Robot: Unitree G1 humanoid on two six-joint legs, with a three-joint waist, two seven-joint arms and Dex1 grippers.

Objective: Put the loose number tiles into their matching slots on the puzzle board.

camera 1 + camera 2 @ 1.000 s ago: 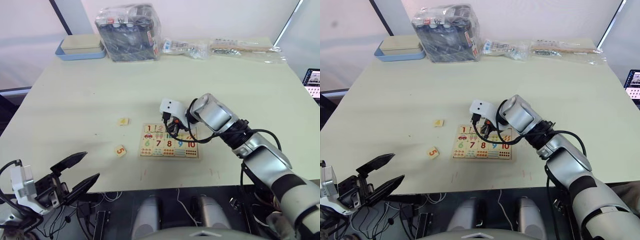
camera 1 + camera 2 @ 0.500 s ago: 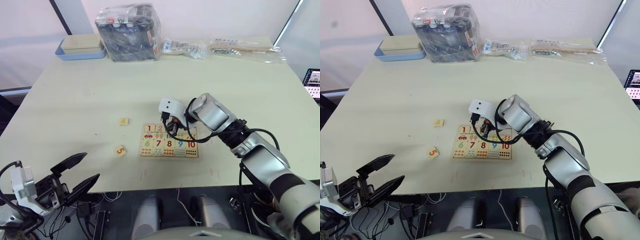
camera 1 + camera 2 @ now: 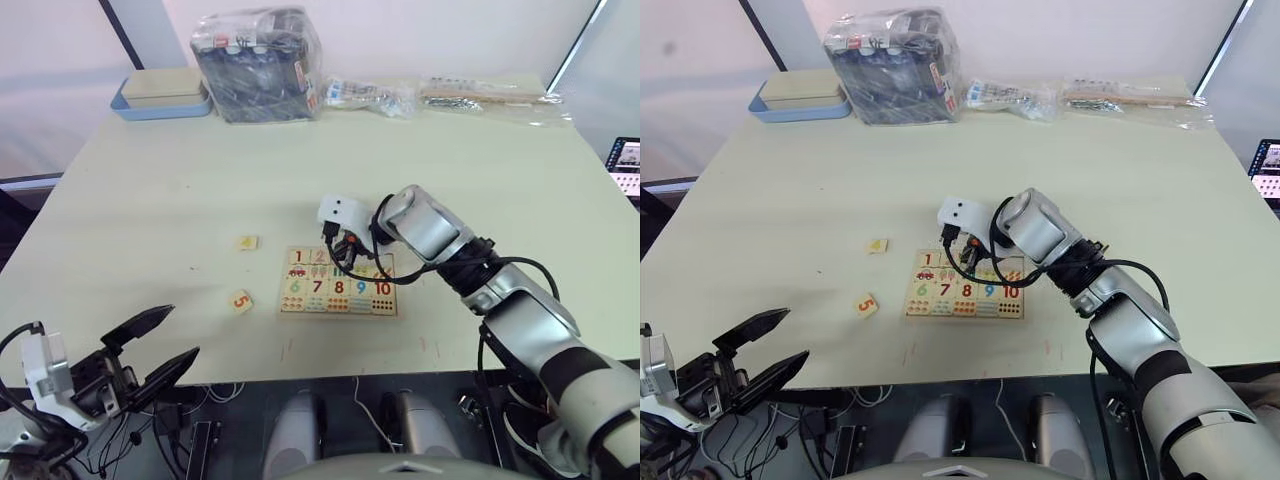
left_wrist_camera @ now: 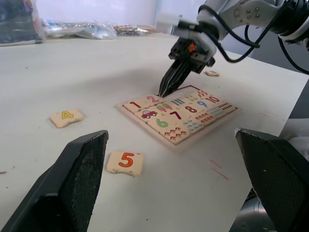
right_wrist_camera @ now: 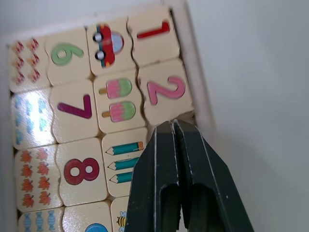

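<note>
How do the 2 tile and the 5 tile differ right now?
The 2 tile sits in the puzzle board beside the 1, with the shut right gripper at its edge; the 5 tile lies loose on the table, off the board's left. The 2 is pink, the 5 red-orange. Both are pale-wood squares.

Table (image 3: 150,180) carrying puzzle board (image 3: 339,283), tiles 4 (image 3: 247,242), 5 (image 3: 240,300)

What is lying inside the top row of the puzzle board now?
In the puzzle board, tile 1 and tile 2 sit in the top row. The shut right claw covers the next slot, so its content cannot be seen.
</note>
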